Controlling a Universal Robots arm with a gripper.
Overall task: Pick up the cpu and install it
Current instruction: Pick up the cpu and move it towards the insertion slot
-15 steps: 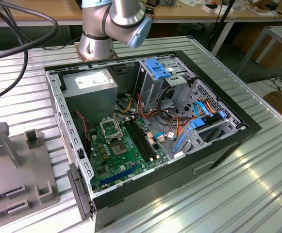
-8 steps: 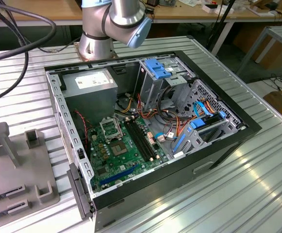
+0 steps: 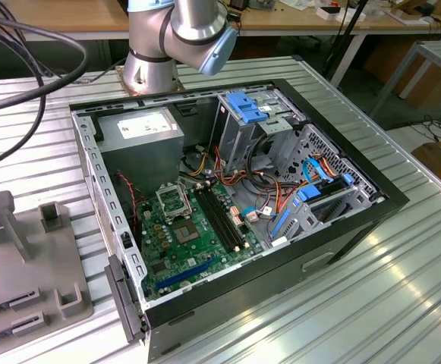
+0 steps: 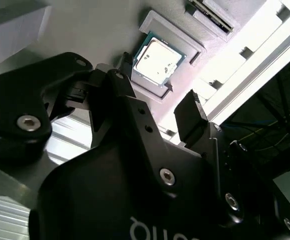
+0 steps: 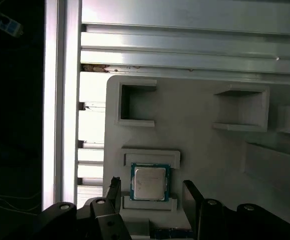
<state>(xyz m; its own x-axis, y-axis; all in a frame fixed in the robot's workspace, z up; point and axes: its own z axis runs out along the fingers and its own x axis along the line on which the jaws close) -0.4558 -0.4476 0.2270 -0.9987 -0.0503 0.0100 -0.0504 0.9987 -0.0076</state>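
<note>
The cpu point(image 5: 149, 182) is a small square chip with a grey metal top and a green rim. It lies flat in a shallow recess of the grey holder block point(image 5: 199, 150); in the second wrist view the cpu point(image 4: 157, 59) sits in the same recess. My gripper point(image 5: 152, 196) hovers over it, open, with one black finger point(image 5: 114, 192) on each side of the chip and nothing held. In the second wrist view the gripper point(image 4: 157, 92) stands a little off the chip. The green motherboard point(image 3: 193, 246) with its silver socket frame point(image 3: 173, 201) lies inside the open computer case.
The black computer case point(image 3: 357, 220) lies on its side on a ribbed metal table point(image 3: 402, 303), with drive cages, blue clips and loose cables at the exterior view's right. The grey holder block point(image 3: 23, 265) with raised posts stands at the exterior view's left. The arm's base point(image 3: 152, 53) is behind the case.
</note>
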